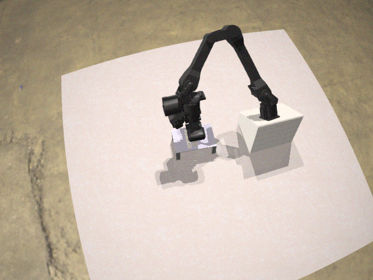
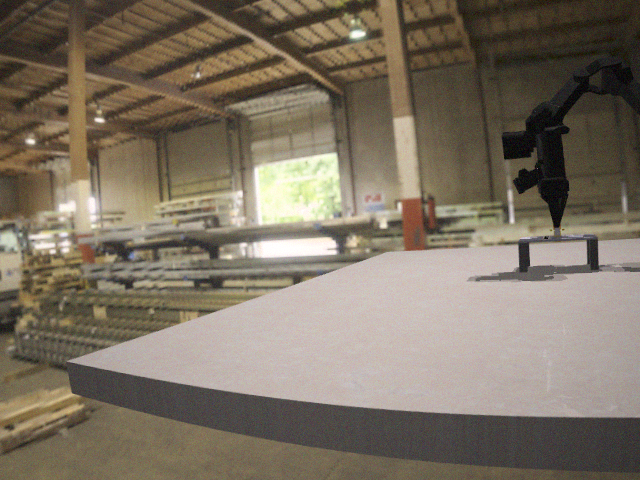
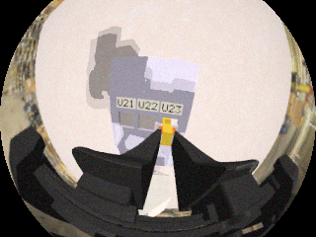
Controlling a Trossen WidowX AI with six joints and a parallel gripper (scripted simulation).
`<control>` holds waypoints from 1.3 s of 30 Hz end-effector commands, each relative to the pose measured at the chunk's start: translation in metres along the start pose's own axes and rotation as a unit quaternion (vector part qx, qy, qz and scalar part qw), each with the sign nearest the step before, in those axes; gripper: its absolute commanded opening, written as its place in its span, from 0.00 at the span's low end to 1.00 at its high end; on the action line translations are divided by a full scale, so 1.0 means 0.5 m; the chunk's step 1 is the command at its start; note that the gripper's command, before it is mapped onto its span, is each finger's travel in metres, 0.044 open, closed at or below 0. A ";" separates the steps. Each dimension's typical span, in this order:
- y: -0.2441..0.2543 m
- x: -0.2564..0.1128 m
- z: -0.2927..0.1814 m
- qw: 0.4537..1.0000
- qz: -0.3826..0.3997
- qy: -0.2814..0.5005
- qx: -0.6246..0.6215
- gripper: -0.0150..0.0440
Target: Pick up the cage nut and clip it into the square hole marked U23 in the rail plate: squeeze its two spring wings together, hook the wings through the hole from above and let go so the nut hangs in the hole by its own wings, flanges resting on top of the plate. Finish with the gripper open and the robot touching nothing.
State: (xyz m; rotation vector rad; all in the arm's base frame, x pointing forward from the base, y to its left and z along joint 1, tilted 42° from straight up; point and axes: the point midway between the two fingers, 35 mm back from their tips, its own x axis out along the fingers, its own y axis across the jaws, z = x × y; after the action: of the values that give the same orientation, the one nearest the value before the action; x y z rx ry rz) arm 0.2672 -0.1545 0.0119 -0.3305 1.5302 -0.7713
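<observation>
On my feed, the pale, faintly mottled tabletop (image 1: 144, 217) (image 2: 361, 330) (image 3: 237, 44) carries the rail plate (image 1: 180, 146) (image 2: 573, 238) (image 3: 129, 81) on dark legs, well apart from the white block (image 1: 272, 135) under the arm.

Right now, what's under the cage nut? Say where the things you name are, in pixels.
The rail plate (image 2: 577, 238) (image 3: 173, 73), at the spot marked U23. The nut (image 3: 167, 132), between the gripper's (image 2: 556, 228) (image 3: 167, 132) fingers, covers that hole, so how deep its wings sit can't be seen.

Rail plate (image 1: 212, 141) (image 2: 576, 237) (image 3: 129, 81) w/ 3 labels: U21 (image 3: 125, 103), U22 (image 3: 148, 106) & U23 (image 3: 171, 108).
</observation>
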 end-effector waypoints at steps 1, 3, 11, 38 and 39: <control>-0.001 0.000 0.001 1.000 0.006 -0.001 0.000 0.32; -0.002 0.000 0.001 1.000 0.008 -0.001 0.000 0.32; -0.003 0.001 0.001 1.000 0.017 -0.001 0.000 0.32; -0.007 0.004 0.001 0.999 0.042 -0.001 0.000 0.32; -0.008 0.005 0.001 0.999 0.044 -0.002 0.000 0.32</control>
State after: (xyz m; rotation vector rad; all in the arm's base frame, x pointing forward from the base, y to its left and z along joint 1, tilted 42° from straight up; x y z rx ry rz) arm 0.2662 -0.1583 0.0125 -0.2705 1.5334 -0.7113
